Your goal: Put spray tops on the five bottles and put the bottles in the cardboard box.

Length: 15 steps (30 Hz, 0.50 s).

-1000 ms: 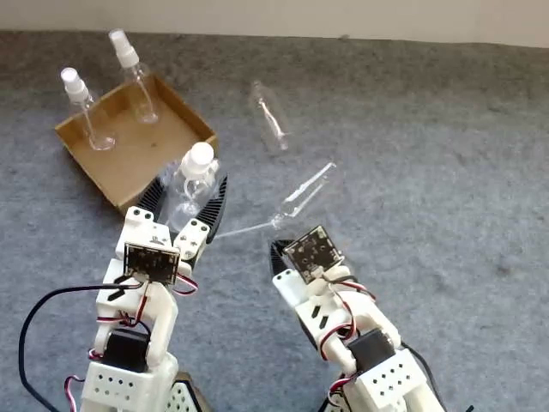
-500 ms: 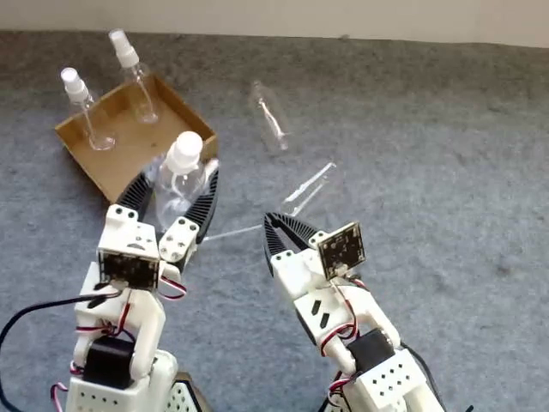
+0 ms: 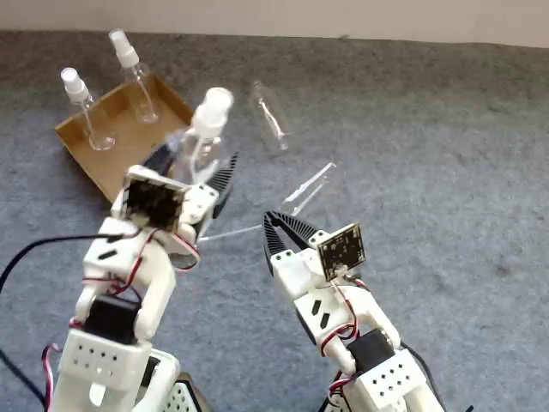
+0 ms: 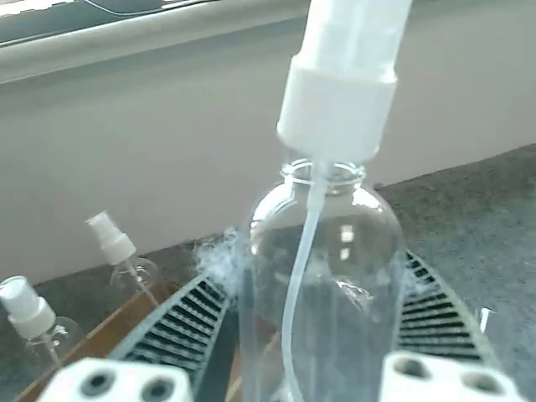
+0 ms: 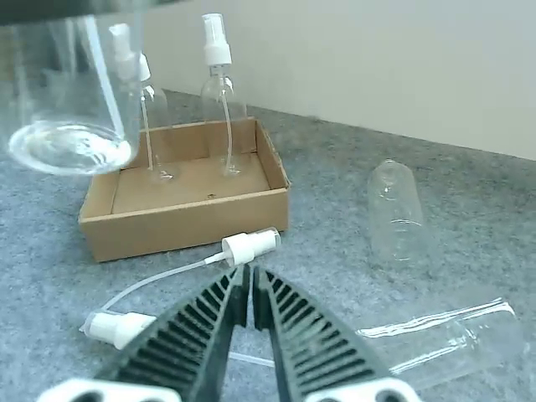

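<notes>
My left gripper (image 3: 196, 167) is shut on a clear bottle (image 3: 199, 148) held upright above the table by the near corner of the cardboard box (image 3: 86, 170). A white spray top (image 4: 343, 84) sits on the bottle's (image 4: 322, 276) neck with its tube inside. Two capped bottles (image 3: 90, 112) (image 3: 137, 81) stand in the box. Two bare bottles (image 3: 268, 116) (image 3: 307, 190) lie on the carpet. My right gripper (image 3: 274, 233) hangs shut and empty just short of two loose spray tops (image 5: 249, 245) (image 5: 113, 328).
Grey carpet covers the table, with open room to the right of the lying bottles. A pale wall (image 5: 377, 59) runs behind the box (image 5: 184, 222). The held bottle's base (image 5: 71, 142) shows in the right wrist view.
The left arm has lifted the capped bottle higher and carried it away from its base. The right arm rose and has since stayed still.
</notes>
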### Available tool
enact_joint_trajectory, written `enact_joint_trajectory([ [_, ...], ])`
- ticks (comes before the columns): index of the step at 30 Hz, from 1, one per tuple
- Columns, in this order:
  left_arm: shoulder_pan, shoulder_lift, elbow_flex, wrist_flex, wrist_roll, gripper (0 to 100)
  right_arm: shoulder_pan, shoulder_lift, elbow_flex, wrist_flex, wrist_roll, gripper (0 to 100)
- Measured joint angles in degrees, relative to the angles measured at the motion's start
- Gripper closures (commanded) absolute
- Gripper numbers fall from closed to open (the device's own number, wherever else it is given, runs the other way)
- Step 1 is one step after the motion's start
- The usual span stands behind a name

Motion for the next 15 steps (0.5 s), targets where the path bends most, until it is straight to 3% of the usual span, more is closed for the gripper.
enact_joint_trajectory([
  [3, 3.2, 4.7, -1.1, -2.1, 0.4, 85, 0.0, 0.0, 0.0, 0.0, 0.0, 99.4],
  [15, 10.3, 26.3, -1.1, -24.0, 14.9, 85, 0.0, 0.0, 0.0, 0.0, 0.0, 99.4],
])
